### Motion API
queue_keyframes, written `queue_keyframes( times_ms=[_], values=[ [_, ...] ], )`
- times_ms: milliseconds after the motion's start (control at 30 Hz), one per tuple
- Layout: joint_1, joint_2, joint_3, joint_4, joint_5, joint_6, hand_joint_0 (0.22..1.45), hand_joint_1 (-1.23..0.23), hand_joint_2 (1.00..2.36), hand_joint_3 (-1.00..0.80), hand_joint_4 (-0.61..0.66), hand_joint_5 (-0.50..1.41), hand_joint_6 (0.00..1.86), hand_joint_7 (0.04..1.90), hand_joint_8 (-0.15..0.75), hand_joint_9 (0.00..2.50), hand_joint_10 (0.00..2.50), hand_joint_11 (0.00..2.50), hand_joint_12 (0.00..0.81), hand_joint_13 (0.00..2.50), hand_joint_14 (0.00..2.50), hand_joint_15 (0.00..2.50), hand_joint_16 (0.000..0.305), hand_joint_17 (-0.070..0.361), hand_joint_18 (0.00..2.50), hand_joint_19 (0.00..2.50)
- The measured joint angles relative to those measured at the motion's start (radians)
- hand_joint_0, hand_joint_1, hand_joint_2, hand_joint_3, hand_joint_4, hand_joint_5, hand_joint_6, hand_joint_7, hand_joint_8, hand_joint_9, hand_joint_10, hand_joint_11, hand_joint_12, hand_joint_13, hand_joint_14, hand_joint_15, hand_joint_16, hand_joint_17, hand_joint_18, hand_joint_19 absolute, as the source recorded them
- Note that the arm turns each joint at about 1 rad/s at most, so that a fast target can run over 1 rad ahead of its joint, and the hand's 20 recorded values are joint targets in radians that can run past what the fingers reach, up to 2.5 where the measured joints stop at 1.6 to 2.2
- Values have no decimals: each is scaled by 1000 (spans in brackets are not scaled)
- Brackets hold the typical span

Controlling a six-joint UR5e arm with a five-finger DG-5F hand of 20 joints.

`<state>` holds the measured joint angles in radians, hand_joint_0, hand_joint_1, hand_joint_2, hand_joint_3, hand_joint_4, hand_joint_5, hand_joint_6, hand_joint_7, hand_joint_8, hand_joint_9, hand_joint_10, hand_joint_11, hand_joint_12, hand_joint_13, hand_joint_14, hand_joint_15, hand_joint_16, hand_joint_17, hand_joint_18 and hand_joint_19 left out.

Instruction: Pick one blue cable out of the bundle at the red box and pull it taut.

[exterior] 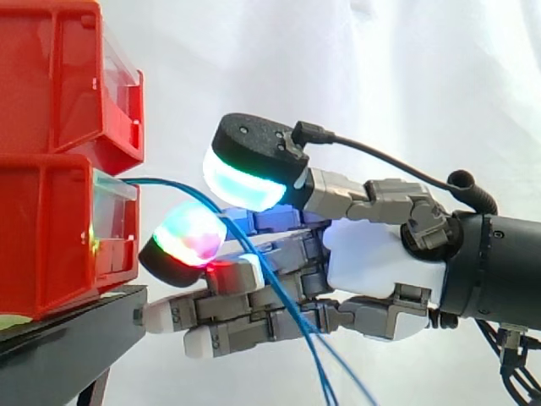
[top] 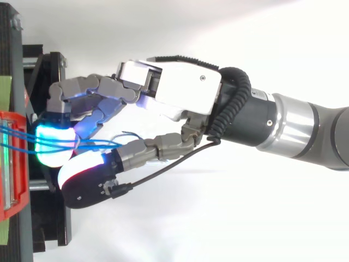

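Note:
Several thin blue cables come out of the lower red bin and sag down to the right through my hand. In the top view the blue cables run from the red bin across a cyan-glowing fingertip. My hand reaches in from the right with its fingers loosely bent, just short of the bin. The thumb hovers above the cables, and a many-coloured fingertip sits under them with a narrow gap between. I see no cable pinched.
A second red bin is stacked on the lower one, and both rest on a black stand. The white curtain hangs behind. The cables' loose ends trail down below the hand.

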<state>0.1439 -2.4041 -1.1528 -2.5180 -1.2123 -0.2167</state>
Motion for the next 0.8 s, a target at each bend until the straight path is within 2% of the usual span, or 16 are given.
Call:
queue_keyframes(
  times_ms=[433,800],
  values=[
    [-6,0,0,-22,-23,1,583,-671,1016,-262,253,-83,502,1365,350,912,15,1219,430,513,8,275,60,135,476,346],
    [-10,1,0,-22,-25,14,613,-695,1020,-160,233,-84,506,1382,349,910,15,1197,427,527,8,268,59,134,503,343]
  ],
)
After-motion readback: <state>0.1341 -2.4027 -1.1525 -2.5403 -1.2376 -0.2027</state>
